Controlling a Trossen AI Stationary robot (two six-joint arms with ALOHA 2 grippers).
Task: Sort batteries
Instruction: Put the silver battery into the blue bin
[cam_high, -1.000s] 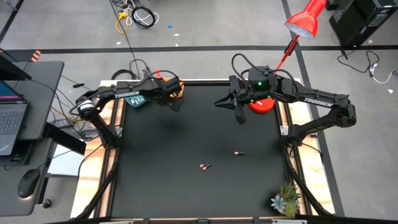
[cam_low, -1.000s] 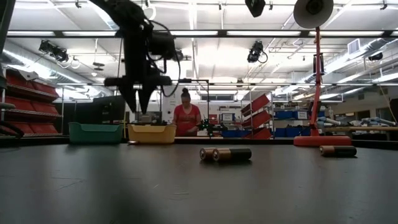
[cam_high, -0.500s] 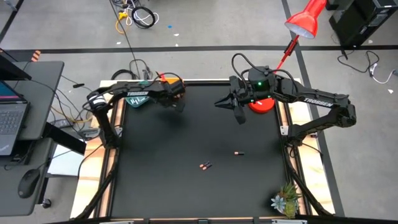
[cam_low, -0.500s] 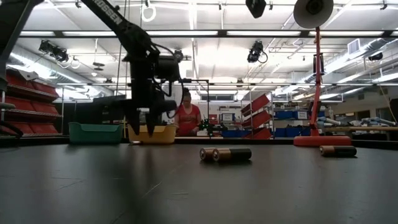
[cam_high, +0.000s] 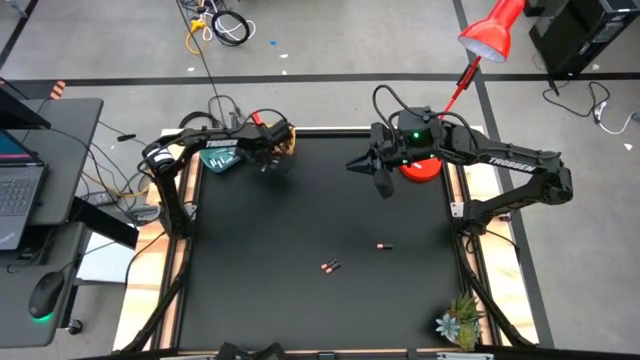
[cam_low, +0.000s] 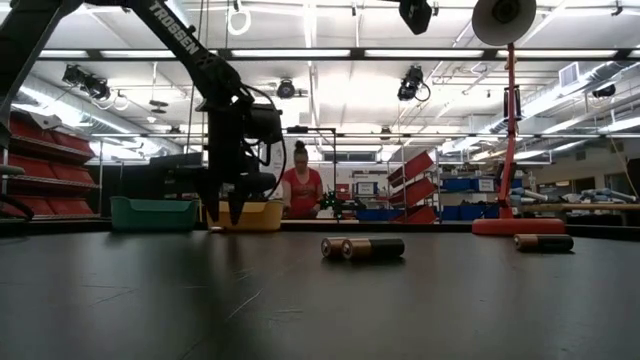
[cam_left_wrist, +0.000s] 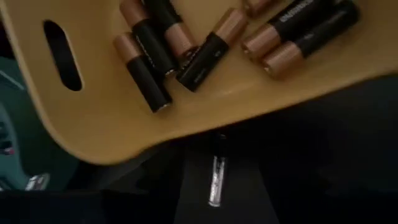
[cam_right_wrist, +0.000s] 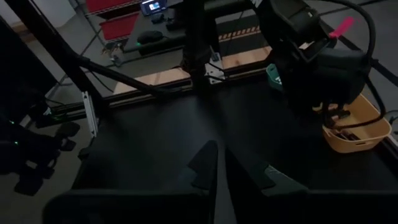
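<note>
Several dark batteries with copper ends (cam_left_wrist: 186, 50) lie in the yellow bowl (cam_high: 283, 140) at the table's far left. The teal bowl (cam_high: 218, 158) stands just left of it. My left gripper (cam_low: 225, 212) hangs open right at the yellow bowl's near side, fingers pointing down, a small silvery thing on the mat between them. Two batteries (cam_high: 330, 266) lie together on the black mat, and one more (cam_high: 383, 245) lies to their right. My right gripper (cam_high: 384, 190) waits shut above the mat's far right.
A red lamp's base (cam_high: 420, 168) stands at the far right edge, its pole (cam_low: 510, 140) rising beside my right arm. A small plant (cam_high: 458, 322) sits at the near right corner. A person (cam_low: 300, 190) stands in the room beyond the table.
My left gripper has come down toward the yellow bowl, shifting a little toward the table's far edge, and its fingers have spread wider. The batteries on the mat have not moved.
</note>
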